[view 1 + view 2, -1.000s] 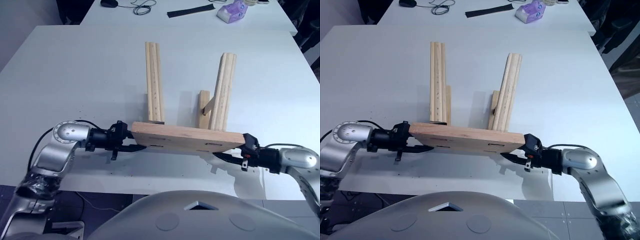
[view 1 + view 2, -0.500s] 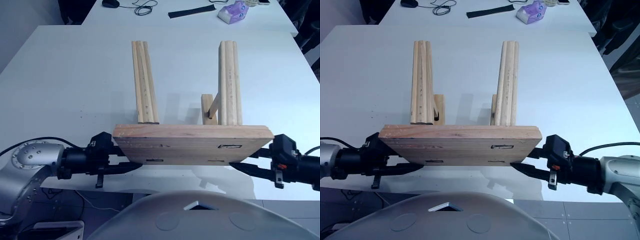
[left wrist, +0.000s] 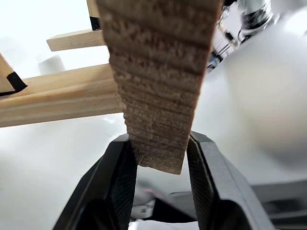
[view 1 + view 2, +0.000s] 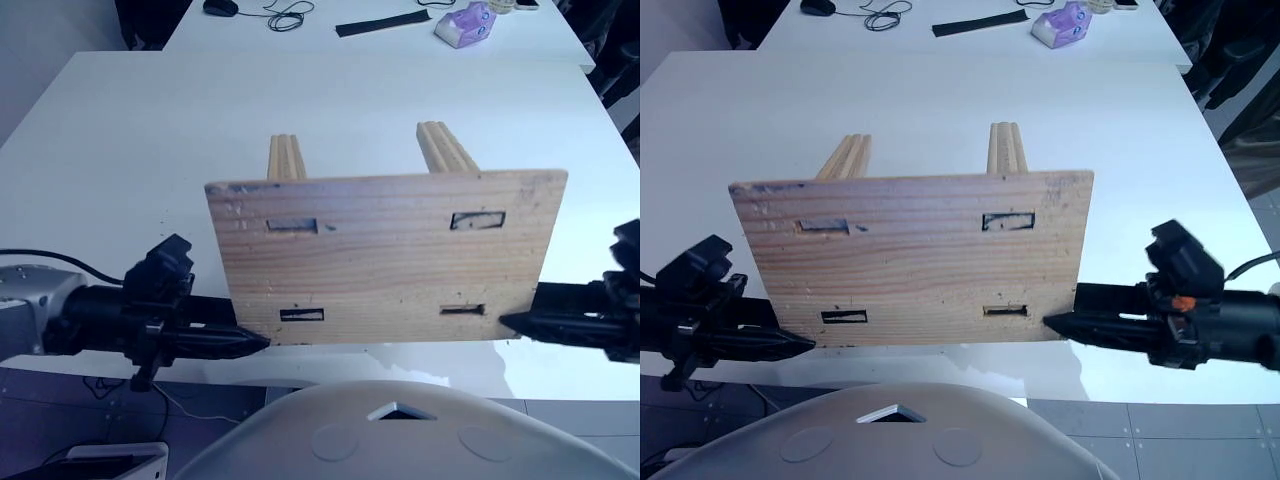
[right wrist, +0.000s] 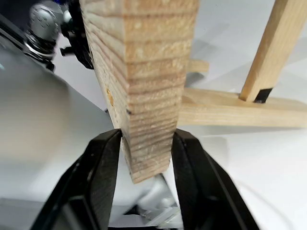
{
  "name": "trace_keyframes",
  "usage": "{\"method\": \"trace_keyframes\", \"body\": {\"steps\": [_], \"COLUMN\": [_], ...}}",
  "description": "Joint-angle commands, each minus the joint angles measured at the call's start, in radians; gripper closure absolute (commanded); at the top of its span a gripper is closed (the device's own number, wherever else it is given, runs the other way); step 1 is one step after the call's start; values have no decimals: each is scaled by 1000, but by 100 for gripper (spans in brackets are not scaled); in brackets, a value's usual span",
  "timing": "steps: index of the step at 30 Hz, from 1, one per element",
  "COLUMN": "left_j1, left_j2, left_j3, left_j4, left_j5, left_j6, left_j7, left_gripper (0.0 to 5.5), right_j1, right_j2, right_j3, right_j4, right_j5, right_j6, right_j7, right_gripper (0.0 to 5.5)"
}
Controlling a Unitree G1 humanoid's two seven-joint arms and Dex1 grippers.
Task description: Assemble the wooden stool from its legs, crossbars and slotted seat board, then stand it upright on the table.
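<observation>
Left eye view: the seat board (image 4: 385, 260) fills the middle of the frame, held tilted in the air with its flat face toward the camera and four slots (image 4: 292, 226) showing. The left gripper (image 4: 258, 341) comes in from the lower left and is clamped on the board's lower left corner. The right gripper (image 4: 508, 322) comes in from the lower right and pinches the lower right corner. Two legs (image 4: 286, 158) stick out behind the board's top edge, pointing away over the white table (image 4: 130, 120). At the top of the frame a second table (image 4: 250, 35) carries a mouse (image 4: 220, 7), a cable (image 4: 288, 12), a black strip (image 4: 382, 22) and a purple object (image 4: 465, 22).

Right eye view: the same scene, the board at centre, a gripper at each lower corner.

Left wrist view: the board's rough end sits squeezed between two black fingers (image 3: 117, 187), with a leg running off beyond it.

Right wrist view: the black fingers (image 5: 100, 177) grip the board's other end; beyond it a thin crossbar (image 5: 268, 48) meets a leg.
</observation>
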Motion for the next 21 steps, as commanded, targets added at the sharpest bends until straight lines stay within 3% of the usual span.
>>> {"method": "trace_keyframes", "body": {"steps": [1, 5, 7, 9, 16, 21], "left_j1": [-136, -257, -501, -627, -786, -954], "left_j2": [289, 377, 266, 235, 281, 164], "left_j3": [-74, -265, -457, -563, -749, -886], "left_j4": [128, 216, 280, 328, 430, 517], "left_j5": [-275, -281, -281, -281, -281, -281], "left_j6": [-16, -68, 10, 90, 297, 340], "left_j7": [185, 149, 220, 231, 157, 270], "left_gripper": [403, 403, 403, 403, 401, 401], "right_j1": [-63, -118, -150, -167, -221, -116], "right_j2": [-188, -321, -406, -512, -714, -754], "right_j3": [-22, 83, 154, 209, 332, 369], "right_j4": [77, 219, 305, 416, 577, 595], "right_j5": [210, 210, 210, 210, 210, 210], "right_j6": [93, 158, 190, 250, 372, 277], "right_j7": [23, 87, 146, 239, 440, 439], "right_gripper": [389, 389, 389, 389, 389, 389]}}
